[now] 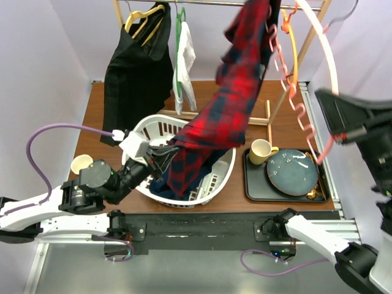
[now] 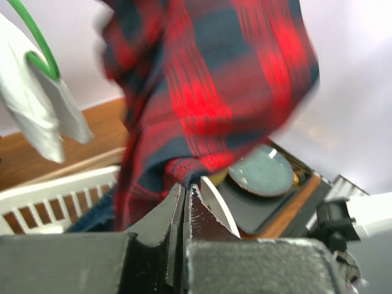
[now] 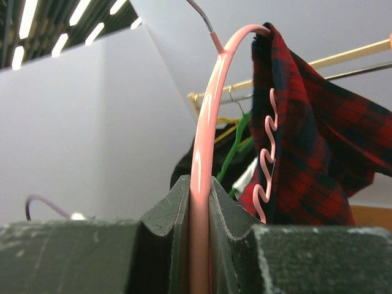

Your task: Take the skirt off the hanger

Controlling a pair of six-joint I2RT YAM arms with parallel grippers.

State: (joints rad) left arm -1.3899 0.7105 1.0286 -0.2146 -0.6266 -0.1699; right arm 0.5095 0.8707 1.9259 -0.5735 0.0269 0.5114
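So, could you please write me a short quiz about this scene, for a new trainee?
1. True or false: the right gripper is shut on the pink hanger.
2. What does the left gripper hold? A) white cloth B) skirt C) mug
3. Fill in: the skirt's lower end hangs over the white ____.
Key: 1 true; 2 B; 3 basket.
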